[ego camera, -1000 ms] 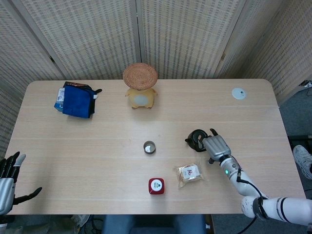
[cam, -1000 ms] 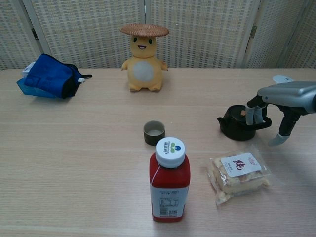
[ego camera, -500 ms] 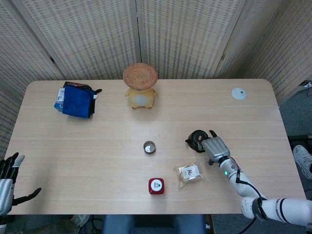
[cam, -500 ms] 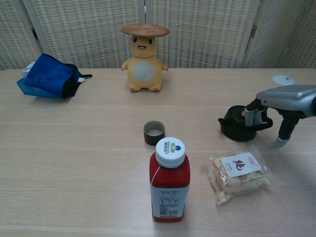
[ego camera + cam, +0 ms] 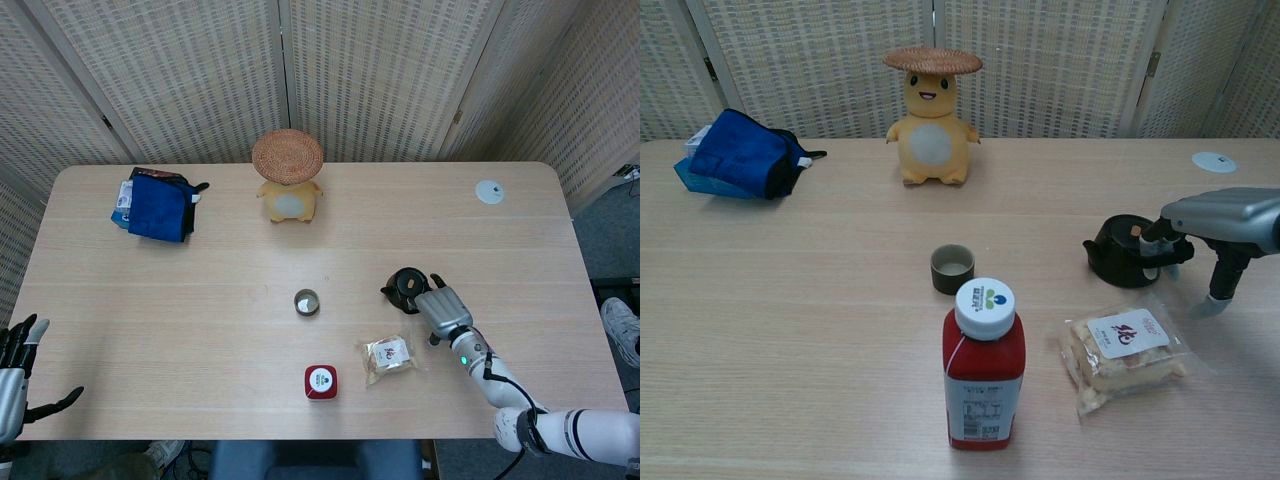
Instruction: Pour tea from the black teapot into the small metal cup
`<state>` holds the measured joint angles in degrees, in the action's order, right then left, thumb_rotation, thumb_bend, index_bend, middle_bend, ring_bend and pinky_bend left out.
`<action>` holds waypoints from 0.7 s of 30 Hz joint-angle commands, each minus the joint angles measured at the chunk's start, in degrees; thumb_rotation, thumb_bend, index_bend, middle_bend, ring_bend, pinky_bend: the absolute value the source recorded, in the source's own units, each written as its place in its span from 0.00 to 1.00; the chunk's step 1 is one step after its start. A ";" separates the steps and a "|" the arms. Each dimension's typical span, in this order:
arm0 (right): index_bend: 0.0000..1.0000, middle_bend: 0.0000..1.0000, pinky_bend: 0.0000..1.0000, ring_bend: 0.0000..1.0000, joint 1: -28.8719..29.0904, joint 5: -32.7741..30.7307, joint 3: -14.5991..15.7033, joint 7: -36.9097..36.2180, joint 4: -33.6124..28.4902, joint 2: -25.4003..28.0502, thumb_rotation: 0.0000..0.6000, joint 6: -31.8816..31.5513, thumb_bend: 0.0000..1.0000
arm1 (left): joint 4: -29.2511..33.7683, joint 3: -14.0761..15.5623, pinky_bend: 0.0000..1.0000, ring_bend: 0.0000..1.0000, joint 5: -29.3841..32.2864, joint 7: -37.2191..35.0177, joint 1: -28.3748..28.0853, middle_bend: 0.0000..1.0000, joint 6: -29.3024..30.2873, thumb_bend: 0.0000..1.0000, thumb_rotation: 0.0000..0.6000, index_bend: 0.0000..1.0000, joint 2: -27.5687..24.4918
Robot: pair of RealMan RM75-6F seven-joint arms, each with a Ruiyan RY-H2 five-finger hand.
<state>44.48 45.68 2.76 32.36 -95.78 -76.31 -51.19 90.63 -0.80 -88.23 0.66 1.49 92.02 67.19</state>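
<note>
Here the black teapot (image 5: 1127, 262) stands on the counter (image 5: 180, 310) right of the small metal cup (image 5: 952, 268); the right hand (image 5: 1220, 214) has its fingers at the pot's handle, whether gripped I cannot tell; a red bottle (image 5: 983, 370) and snack packet (image 5: 1124, 350) lie nearer; the left hand (image 5: 18, 372), fingers spread and holding nothing, is cut off at the edge.

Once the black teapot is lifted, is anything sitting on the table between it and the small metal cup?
Nothing visible. The stretch between the black teapot and the small metal cup is bare wood; the red bottle and snack packet lie nearer the robot.

Head view: high, looking down. Chest view: low, forward. Both share table (image 5: 200, 300).
</note>
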 commanded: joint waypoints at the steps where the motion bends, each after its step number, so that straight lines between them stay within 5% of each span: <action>1: 0.43 0.48 0.01 0.35 -0.13 -0.03 0.20 0.11 -0.01 -0.03 1.00 0.02 0.00 | -0.02 -0.02 0.00 0.00 0.01 0.01 -0.01 0.00 -0.02 0.01 0.84 0.00 0.03; 12: 0.46 0.51 0.01 0.37 -0.44 -0.61 0.95 0.30 1.04 -0.77 1.00 0.98 0.00 | 0.05 -0.12 0.00 0.00 0.06 0.27 -0.06 0.00 -0.20 0.01 0.84 0.00 0.00; 21: 0.69 0.77 0.01 0.68 -0.46 -0.84 -0.47 -2.03 2.57 -0.83 1.00 2.03 0.00 | 0.55 -0.18 0.00 0.00 0.19 0.97 -0.05 0.00 -0.29 0.01 0.84 0.00 -0.14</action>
<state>44.03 44.80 2.75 31.08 -93.57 -77.17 -49.53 91.16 -0.98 -88.07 1.62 1.44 91.74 67.06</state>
